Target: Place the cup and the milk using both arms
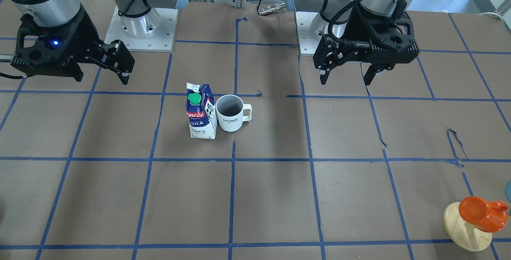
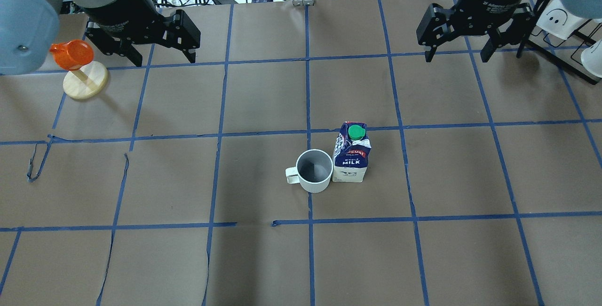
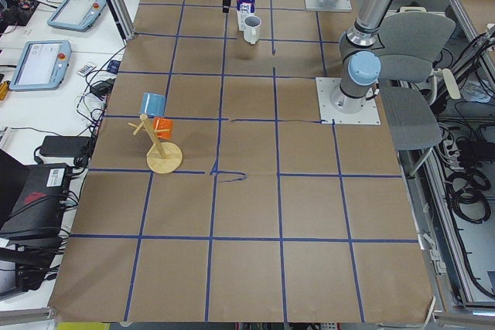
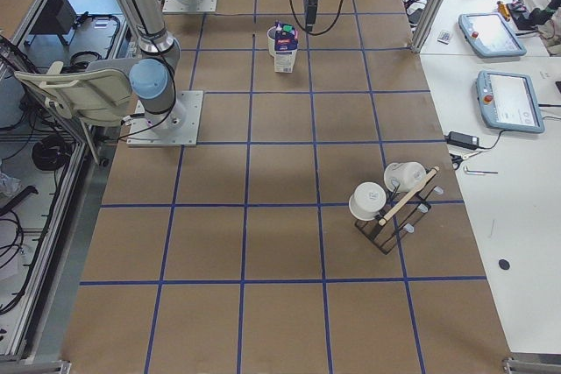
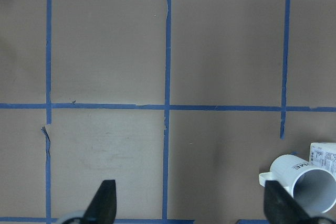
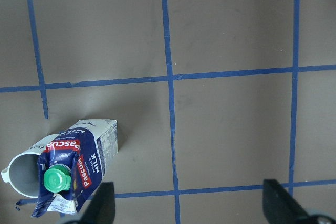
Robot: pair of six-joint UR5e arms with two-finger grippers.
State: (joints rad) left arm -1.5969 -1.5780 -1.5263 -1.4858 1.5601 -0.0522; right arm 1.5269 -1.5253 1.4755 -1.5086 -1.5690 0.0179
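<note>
The cup (image 1: 230,114) and the milk (image 1: 201,112) are seen upright on the desk (image 1: 279,204), close side by side near its middle, with the milk on the robot's right of the cup. Whether they touch cannot be told. The word HOME on the cup is shown in the front-facing view and, in part, in the left wrist view. In the overhead view only a plain white side and the grey inside are seen. The handle is turned away from the milk. In the right wrist view the cup is partly hidden behind the milk, and in the left wrist view only a corner of the milk is seen beside the cup. The left fingers (image 5: 106,203) are spread wide apart and nothing is held between them; they are seen above the desk, well apart from the cup. The right fingers (image 6: 101,203) are also spread wide, with nothing gripped or touched, well apart from the milk
</note>
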